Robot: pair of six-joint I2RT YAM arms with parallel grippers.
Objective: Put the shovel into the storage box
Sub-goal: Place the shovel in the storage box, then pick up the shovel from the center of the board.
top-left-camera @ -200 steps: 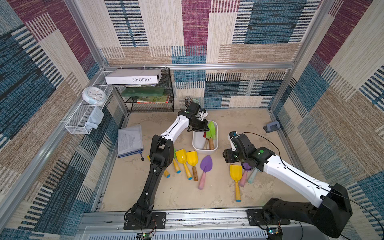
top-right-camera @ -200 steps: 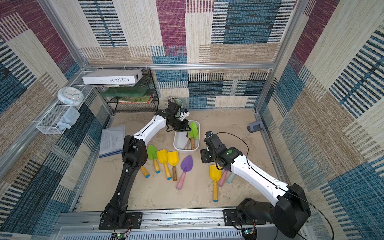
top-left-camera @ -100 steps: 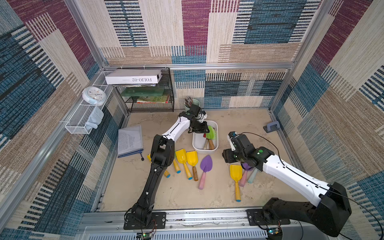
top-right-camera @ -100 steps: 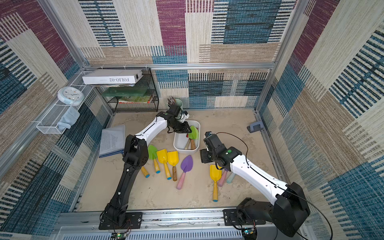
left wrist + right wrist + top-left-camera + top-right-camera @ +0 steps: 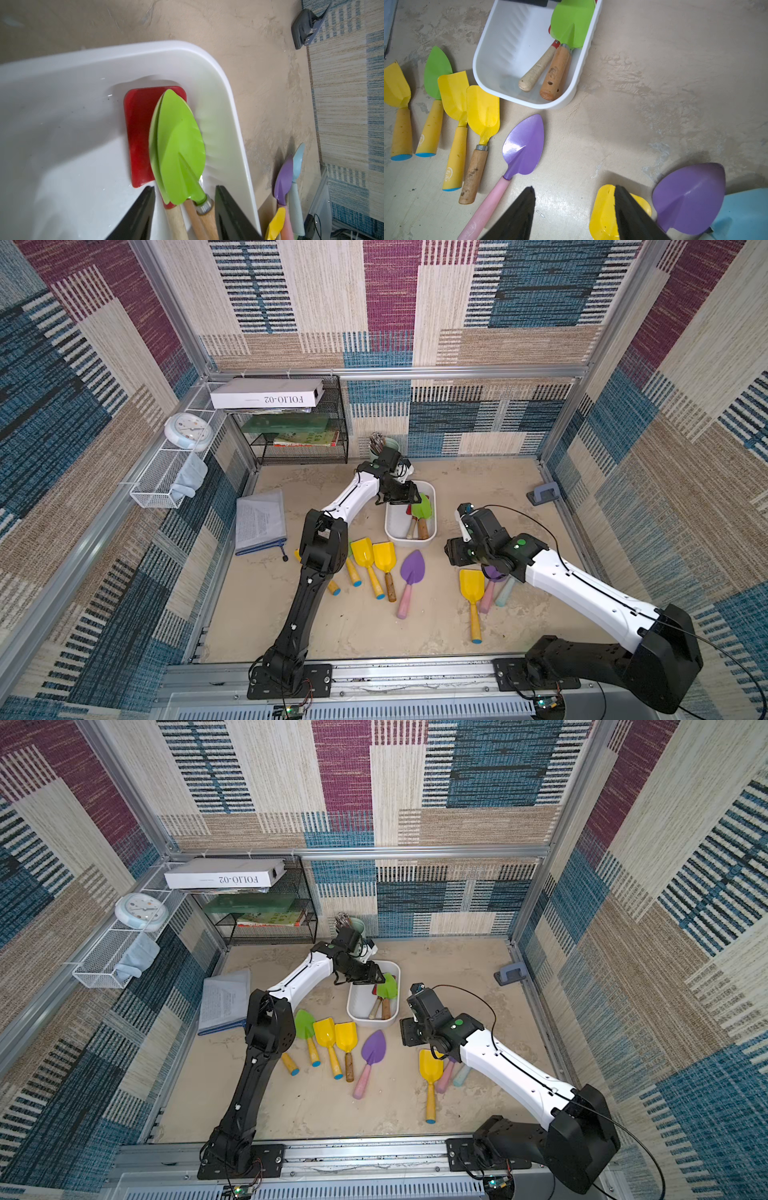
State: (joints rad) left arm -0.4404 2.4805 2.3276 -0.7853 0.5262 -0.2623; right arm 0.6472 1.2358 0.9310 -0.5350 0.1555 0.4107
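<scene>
One green shovel (image 5: 178,143) lies lengthwise inside the storage box (image 5: 62,93), blade toward the box's far end. Left tool (image 5: 184,187) sits spread astride its handle, no grip; right tool (image 5: 574,187) is wide, empty.

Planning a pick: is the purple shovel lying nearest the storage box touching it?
Apart. The right wrist view shows bare floor between the tip of the purple shovel and the wall of the storage box.

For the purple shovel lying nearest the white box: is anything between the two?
Nothing visible: bare floor separates the purple shovel from the box. Inside, a green shovel and a red shovel lie along one side, with the left gripper hanging above them.
</scene>
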